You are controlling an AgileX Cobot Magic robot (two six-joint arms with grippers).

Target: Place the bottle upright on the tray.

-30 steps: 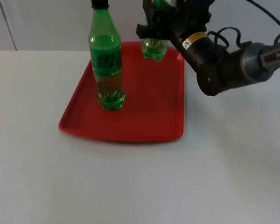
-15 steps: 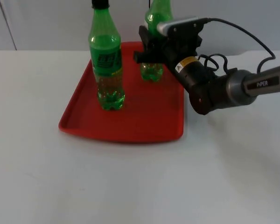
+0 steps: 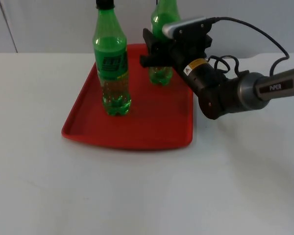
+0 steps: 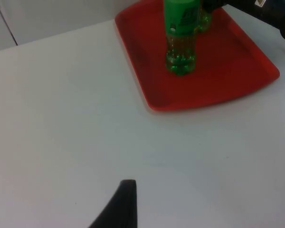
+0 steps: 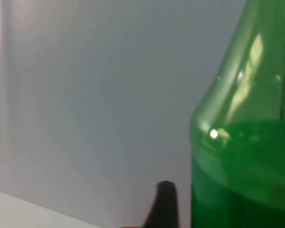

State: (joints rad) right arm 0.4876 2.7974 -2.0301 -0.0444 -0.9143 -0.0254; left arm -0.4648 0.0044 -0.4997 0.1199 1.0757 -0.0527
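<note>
Green bottle (image 3: 161, 73) upright on red tray (image 3: 152, 122), between right gripper (image 3: 154, 51) jaws

Green plastic bottle at tray's far edge (image 3: 161, 73): middle hidden behind right gripper (image 3: 154, 54), neck cut by frame edge; finger contact indiscernible. Black-capped green labelled bottle (image 3: 111, 63): cap clipped at top. Flat red plastic tray (image 4: 237, 71): far corner cut off in left wrist view.

A red tray (image 3: 137, 128) is seen on a white worktop (image 3: 137, 196). Two green bottles are seen: the near bottle (image 3: 111, 63) is black-capped with a green label; the far bottle (image 3: 162, 29) is gripped by a black end effector (image 3: 154, 51).
</note>
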